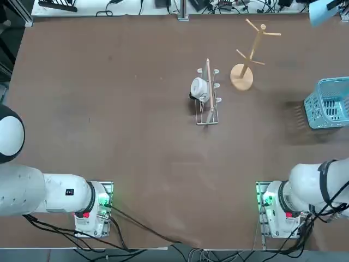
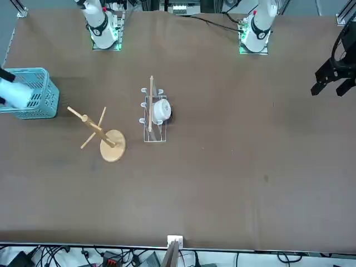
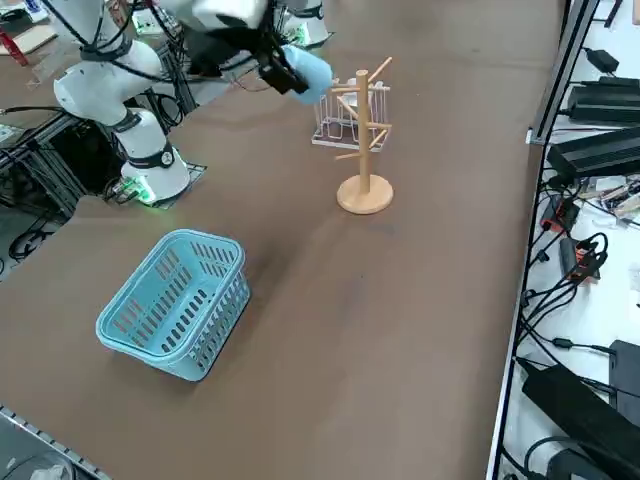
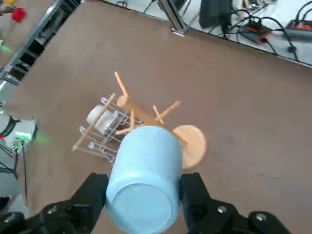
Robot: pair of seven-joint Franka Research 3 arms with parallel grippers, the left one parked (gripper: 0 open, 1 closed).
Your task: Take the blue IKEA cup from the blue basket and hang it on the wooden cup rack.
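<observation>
My right gripper point(image 3: 280, 62) is shut on the blue IKEA cup point(image 3: 311, 72) and holds it high in the air, close to the wooden cup rack point(image 3: 363, 130). In the right wrist view the cup point(image 4: 144, 175) sits sideways between the two black fingers point(image 4: 92, 195), its bottom towards the camera, with the wooden cup rack point(image 4: 146, 109) just beyond it. The top view shows the cup point(image 1: 325, 12) at the far right edge, past the rack point(image 1: 248, 54). The blue basket point(image 3: 175, 300) stands empty near the table's right side, also in the top view point(image 1: 330, 103).
A low silver wire rack point(image 1: 207, 98) with a wooden bar holds a white cup point(image 1: 199, 87) just left of the wooden rack. Cables and power strips point(image 3: 600, 150) lie beyond the far table edge. The right arm's base point(image 1: 278, 210) stands at the near edge.
</observation>
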